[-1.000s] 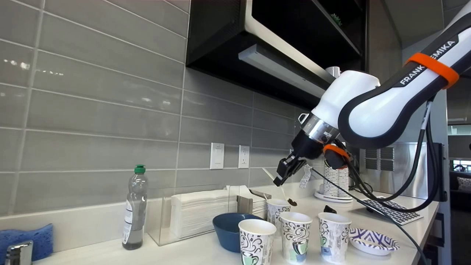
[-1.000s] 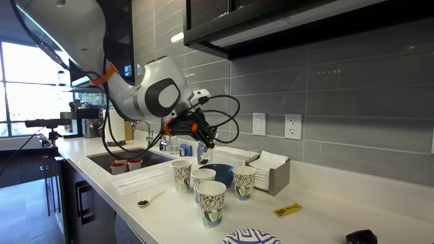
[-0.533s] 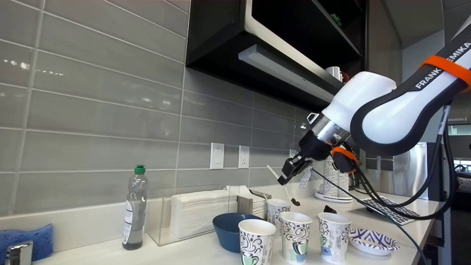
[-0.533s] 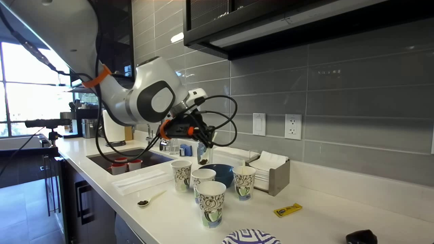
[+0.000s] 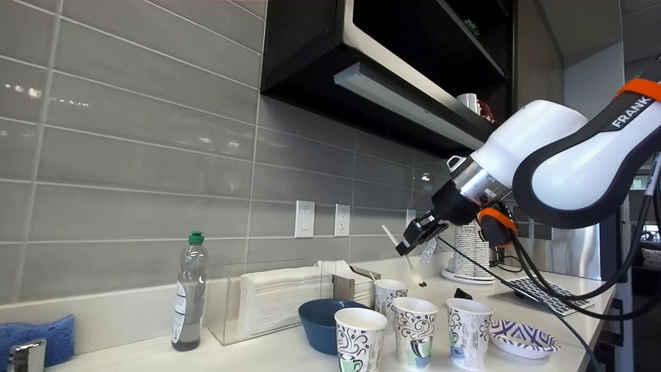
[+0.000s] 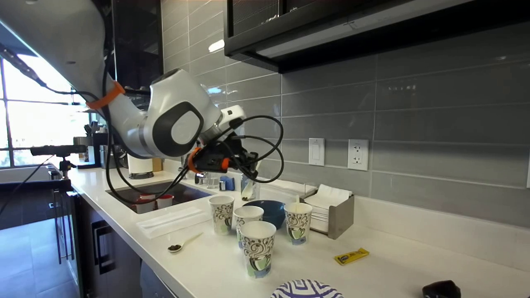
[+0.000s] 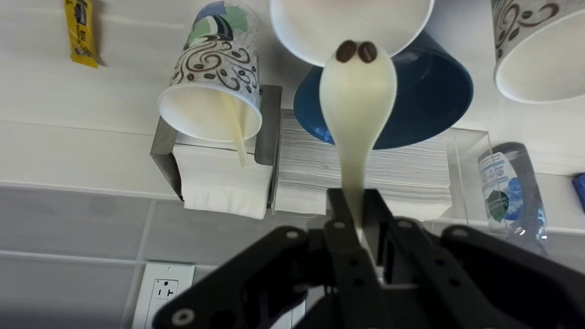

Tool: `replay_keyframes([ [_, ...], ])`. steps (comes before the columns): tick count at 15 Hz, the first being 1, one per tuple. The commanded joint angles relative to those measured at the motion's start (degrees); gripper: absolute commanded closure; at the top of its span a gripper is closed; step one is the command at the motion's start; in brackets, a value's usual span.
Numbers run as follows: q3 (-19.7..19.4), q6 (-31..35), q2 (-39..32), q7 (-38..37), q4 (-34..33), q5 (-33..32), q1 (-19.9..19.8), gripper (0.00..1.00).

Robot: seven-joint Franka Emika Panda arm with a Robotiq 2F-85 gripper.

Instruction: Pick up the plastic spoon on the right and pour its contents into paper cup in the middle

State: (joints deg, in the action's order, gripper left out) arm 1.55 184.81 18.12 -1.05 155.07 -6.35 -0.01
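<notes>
My gripper [image 5: 404,248] is shut on the handle of a pale plastic spoon [image 5: 413,270], also seen in the wrist view [image 7: 356,100]. The spoon is tilted, bowl end down, with two dark beans at its tip. The gripper shows in the wrist view too [image 7: 352,201]. The middle paper cup [image 5: 414,336], white with a printed pattern, stands upright between two like cups; it shows in an exterior view [image 6: 248,214]. In the wrist view a white cup [image 7: 306,27], apparently that one, lies beyond the spoon tip. The inside of its bottom is hidden.
A dark blue bowl [image 5: 323,325] stands beside the cups. Another cup [image 6: 298,223] holds a stick near the napkin holder [image 6: 341,217]. A second spoon with beans [image 6: 175,247] lies near the counter edge. A patterned paper bowl [image 5: 524,338] and a bottle [image 5: 189,299] stand further out.
The arm and spoon have moved toward the right in an exterior view, and the spoon has tilted further. The dark heap at its tip has shrunk to a couple of beans.
</notes>
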Motion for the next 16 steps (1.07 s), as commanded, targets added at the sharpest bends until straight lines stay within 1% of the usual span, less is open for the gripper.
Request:
replay_keyframes([
  [1,0.4,3.6,0.9,-0.9,1.6,0.4,-1.1,0.97],
  [6,0.4,5.8,-0.2,-0.9,1.2,0.5,-1.3,0.97],
  [7,-2.4,8.3,-0.5,-1.3,1.4,0.8,2.5,0.97],
  [9,-5.1,11.3,-1.0,-2.4,1.7,0.2,5.7,0.97],
  [10,-2.2,10.0,-1.0,-0.4,1.3,1.9,2.3,0.97],
  [11,-3.4,10.4,-1.3,-1.6,1.3,0.1,3.6,0.97],
  [13,-2.3,9.1,-1.3,0.0,1.2,1.7,2.3,0.97],
  [14,-3.8,9.3,-1.2,-1.6,1.4,0.0,4.1,0.97],
  [15,0.3,8.1,-1.4,-0.1,1.1,1.3,-1.4,0.97],
  [16,-5.5,10.6,-1.2,-2.5,1.7,-0.5,6.2,0.97],
])
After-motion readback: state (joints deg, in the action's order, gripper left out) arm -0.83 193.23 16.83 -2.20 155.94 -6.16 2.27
